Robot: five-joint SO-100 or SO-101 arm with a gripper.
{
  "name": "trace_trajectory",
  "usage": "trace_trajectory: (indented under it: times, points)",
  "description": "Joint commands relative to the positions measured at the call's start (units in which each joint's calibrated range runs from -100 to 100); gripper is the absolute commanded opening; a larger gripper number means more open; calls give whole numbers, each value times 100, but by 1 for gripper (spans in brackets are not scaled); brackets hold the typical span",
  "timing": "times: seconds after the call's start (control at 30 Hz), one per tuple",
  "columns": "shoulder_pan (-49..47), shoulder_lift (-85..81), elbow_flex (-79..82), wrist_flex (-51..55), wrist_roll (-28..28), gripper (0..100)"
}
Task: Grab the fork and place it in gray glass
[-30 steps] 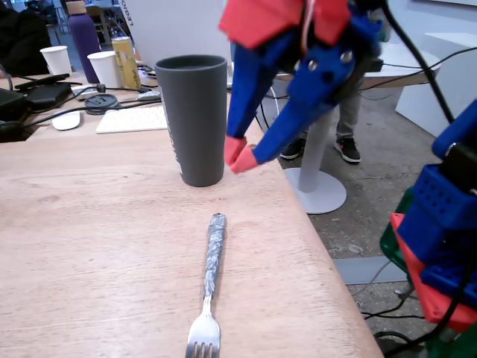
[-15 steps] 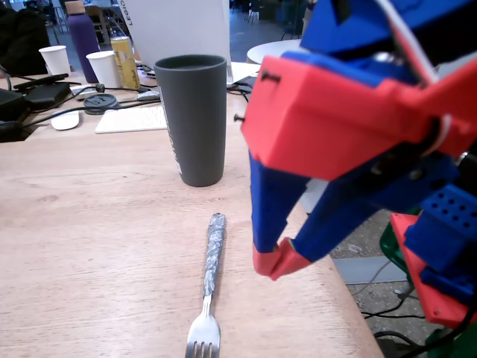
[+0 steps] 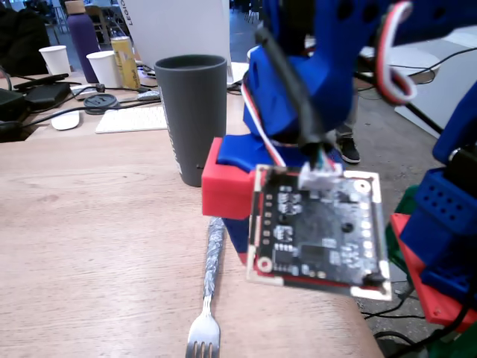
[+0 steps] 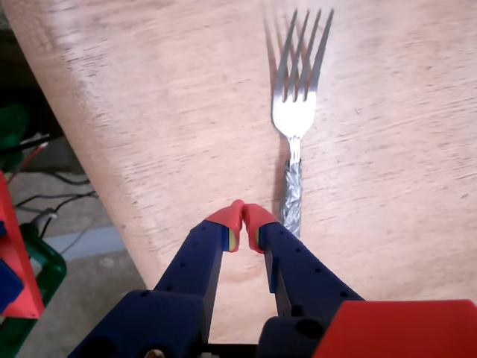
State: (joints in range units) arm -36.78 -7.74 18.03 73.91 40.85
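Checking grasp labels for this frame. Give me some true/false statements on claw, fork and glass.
1. The claw is shut, its red tips touching. True.
2. The claw holds the fork. False: the fork lies flat on the table, with the claw tips beside its handle, holding nothing.
3. The fork is inside the glass. False: in the fixed view it lies on the table in front of the glass.
4. The glass stands upright. True.
5. In the wrist view the tines point toward the claw. False: they point away, and the handle end is nearest the claw.
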Motion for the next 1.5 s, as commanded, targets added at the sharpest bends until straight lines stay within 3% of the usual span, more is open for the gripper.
trace_trajectory:
  times: [0.0,0.2,0.4,1.07,1.1,1.17,1.2,1.23,1.47]
  points:
    - [294,19,-138,-76,15,0]
    - [463,19,-166,-191,54,0]
    - [463,234,-156,-1496,49,0]
    - [954,954,-128,-2088,59,0]
    - [954,954,-128,-2088,59,1]
    - [937,954,-119,-2088,63,17]
    - [886,954,-109,-2088,63,30]
    - [886,954,-100,-2088,63,33]
    - [954,1340,-156,-2088,54,33]
